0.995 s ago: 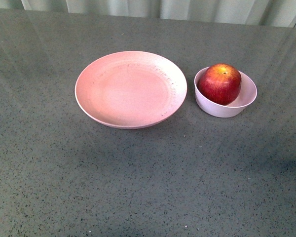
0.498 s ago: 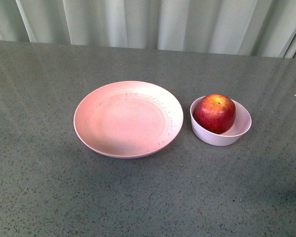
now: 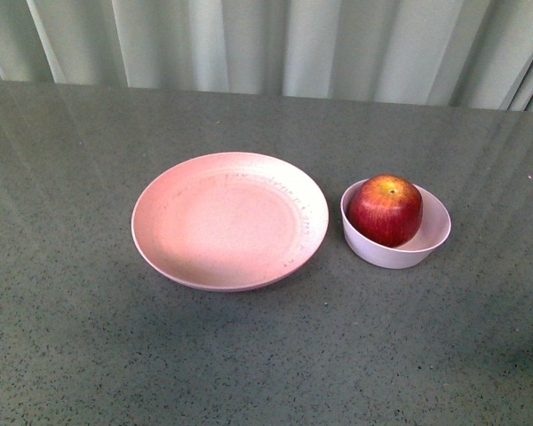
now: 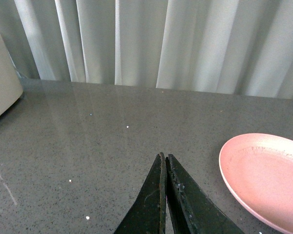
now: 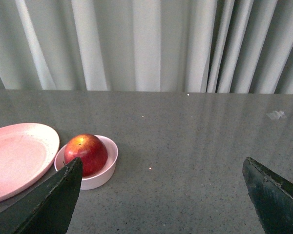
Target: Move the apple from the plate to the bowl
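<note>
Inspector: Starting nearest: left gripper (image 4: 164,161) has its jaws pressed together on nothing, above bare table (image 3: 249,364). Right gripper (image 5: 161,168) stands spread wide, empty, facing the bowl (image 3: 424,251) from a distance.

Clerk: And the apple (image 3: 385,209)?

Inspector: Seated in the bowl, just beside the empty plate (image 3: 160,248). It hasn't been moved.

Clerk: Risks?

Inspector: The bowl looks tilted, the apple crowding its near-left wall. In my judgement, any arm sweeping low on retreat could clip the rim, tipping it and rolling the apple out. Beyond, only curtain (image 3: 266,44).
</note>
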`<action>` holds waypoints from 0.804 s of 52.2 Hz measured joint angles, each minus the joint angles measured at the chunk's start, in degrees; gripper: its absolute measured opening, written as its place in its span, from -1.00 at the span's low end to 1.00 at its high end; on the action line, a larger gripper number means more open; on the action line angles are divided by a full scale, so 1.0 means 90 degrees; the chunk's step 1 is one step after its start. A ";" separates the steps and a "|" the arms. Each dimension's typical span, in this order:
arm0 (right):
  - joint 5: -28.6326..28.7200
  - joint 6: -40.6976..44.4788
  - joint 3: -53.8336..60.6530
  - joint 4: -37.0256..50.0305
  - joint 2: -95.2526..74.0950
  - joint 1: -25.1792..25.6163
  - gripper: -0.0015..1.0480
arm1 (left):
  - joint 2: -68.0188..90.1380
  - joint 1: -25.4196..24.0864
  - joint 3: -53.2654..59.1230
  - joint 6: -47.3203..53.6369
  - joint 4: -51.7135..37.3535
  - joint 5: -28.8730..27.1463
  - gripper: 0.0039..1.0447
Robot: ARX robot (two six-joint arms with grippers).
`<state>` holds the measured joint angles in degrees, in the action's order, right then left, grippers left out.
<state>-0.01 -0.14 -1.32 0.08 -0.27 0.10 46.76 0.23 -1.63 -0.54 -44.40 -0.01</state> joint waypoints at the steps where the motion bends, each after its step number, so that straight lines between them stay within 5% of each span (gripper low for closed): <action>1: 0.0002 0.0000 0.0000 0.0000 0.0000 0.0000 0.83 | -0.0146 -0.0002 0.0017 0.0000 0.0124 0.0000 -0.97; 42: 0.0000 0.0000 0.0000 0.0000 0.0000 0.0000 0.83 | -0.3378 -0.0002 0.0090 0.0007 0.3109 0.0000 -0.97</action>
<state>-0.01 -0.14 -1.32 0.08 -0.27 0.10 16.36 0.21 -0.82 -0.47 -16.43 -0.01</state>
